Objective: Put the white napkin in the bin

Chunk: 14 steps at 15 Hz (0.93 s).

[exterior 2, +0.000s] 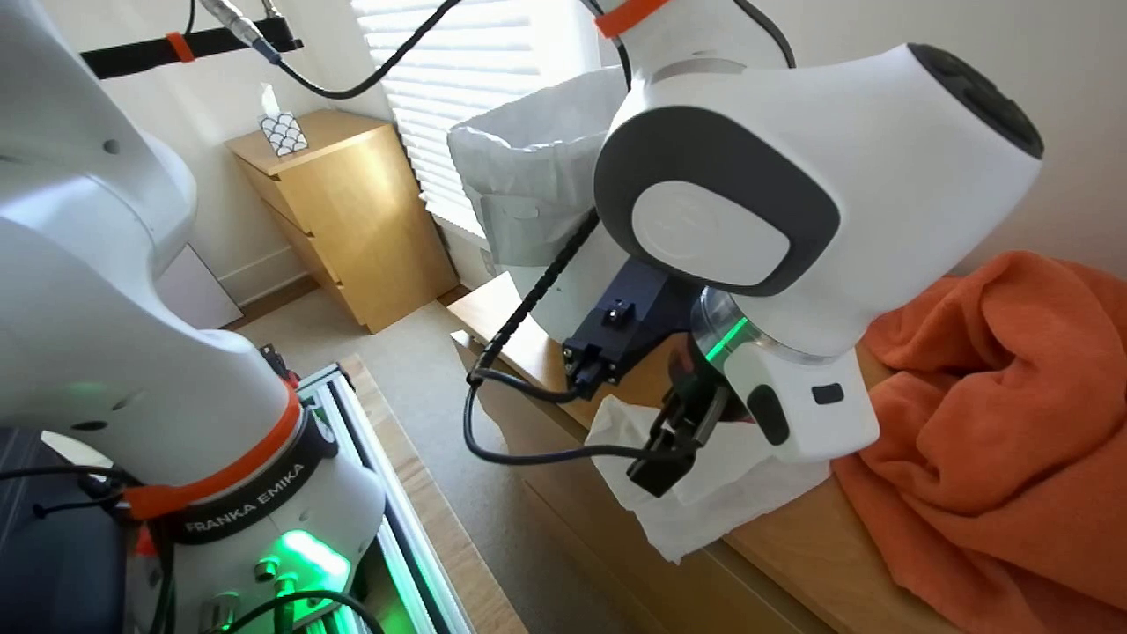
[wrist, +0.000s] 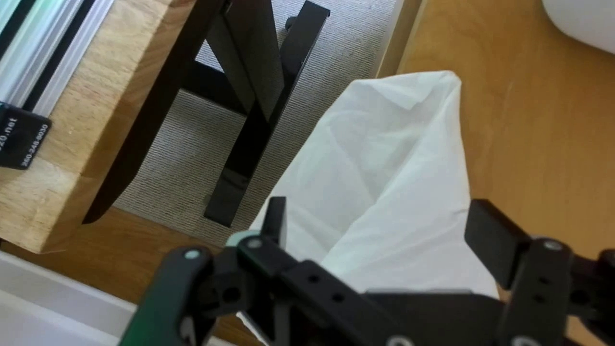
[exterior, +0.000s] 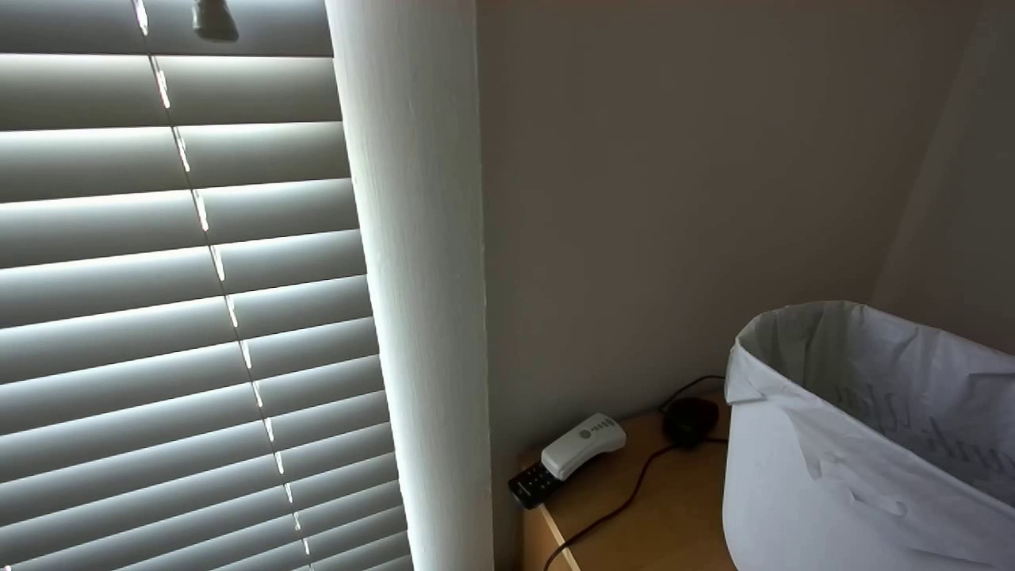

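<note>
running lengthwise up the wrist view, the white napkin (wrist: 389,178) tapers away from the spread pincer (wrist: 378,223).

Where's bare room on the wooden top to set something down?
In the wrist view, bare wood lies between the napkin and the bin. It's crowded at the napkin, with the gripper over it and orange cloth beside, and by the remotes, where a cable runs.

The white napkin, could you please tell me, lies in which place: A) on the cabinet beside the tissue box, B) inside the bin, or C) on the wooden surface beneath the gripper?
C: the wrist view shows the white napkin on the wooden surface, partly past its edge, beneath the gripper, whose jaws stand apart.
</note>
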Motion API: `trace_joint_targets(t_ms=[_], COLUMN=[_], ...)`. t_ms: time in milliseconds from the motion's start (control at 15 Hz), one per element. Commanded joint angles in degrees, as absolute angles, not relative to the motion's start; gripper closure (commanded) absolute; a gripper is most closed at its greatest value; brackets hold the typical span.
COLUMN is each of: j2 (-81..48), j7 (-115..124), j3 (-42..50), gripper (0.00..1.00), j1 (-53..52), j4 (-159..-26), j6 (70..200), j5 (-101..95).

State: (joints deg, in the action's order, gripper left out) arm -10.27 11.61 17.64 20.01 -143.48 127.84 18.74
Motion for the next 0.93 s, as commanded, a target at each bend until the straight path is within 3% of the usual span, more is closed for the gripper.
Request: trace_joint_targets(t_ms=[0,600,867], j2=[-13.4,-15.0,-14.2], j7=[9.1,4.5,3.7], j3=[17.2,16.7,16.9], gripper=[0.30,1.00,1.00], j1=[19.8,20.7,20.6], j4=[-141.7,-140.6,-140.8], j6=[127.6,127.2,126.8], j5=[20.2,21.1,20.8])
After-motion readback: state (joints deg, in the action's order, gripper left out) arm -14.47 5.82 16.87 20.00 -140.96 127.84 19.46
